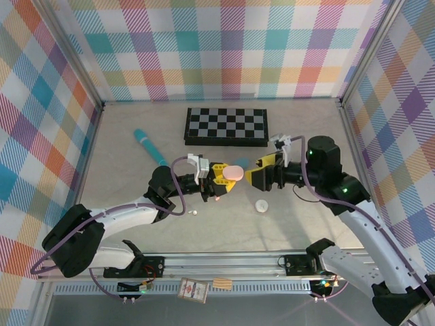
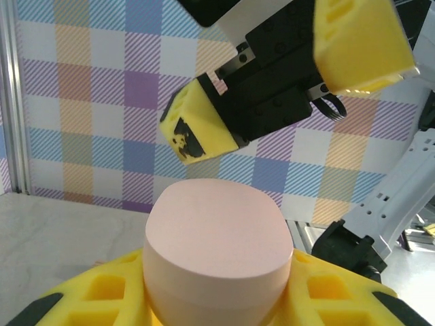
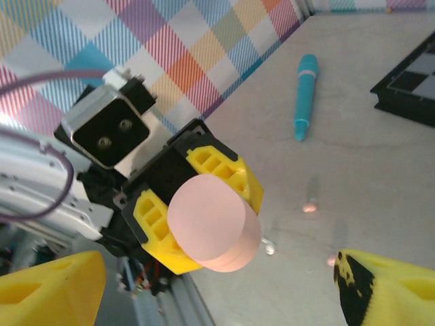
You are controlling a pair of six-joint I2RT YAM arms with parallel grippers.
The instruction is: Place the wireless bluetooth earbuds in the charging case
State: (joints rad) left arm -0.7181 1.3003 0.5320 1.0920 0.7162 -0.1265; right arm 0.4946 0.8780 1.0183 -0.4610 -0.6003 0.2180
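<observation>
The left gripper (image 1: 223,178) clamps the pink case (image 1: 234,173) by its lower half; the right gripper (image 1: 250,173), just opposite, gapes empty; case likely light, smooth, slippery; grip its upper half's edges.

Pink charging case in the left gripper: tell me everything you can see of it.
The pink charging case is a smooth, matte, pale-pink pebble with rounded edges, plastic by the look. A thin seam runs round it, and the two halves sit shut. It is held off the table, clamped between the yellow fingers of the left gripper. Its broad face is turned upwards, its side towards the right gripper, whose open fingers do not touch it.
</observation>
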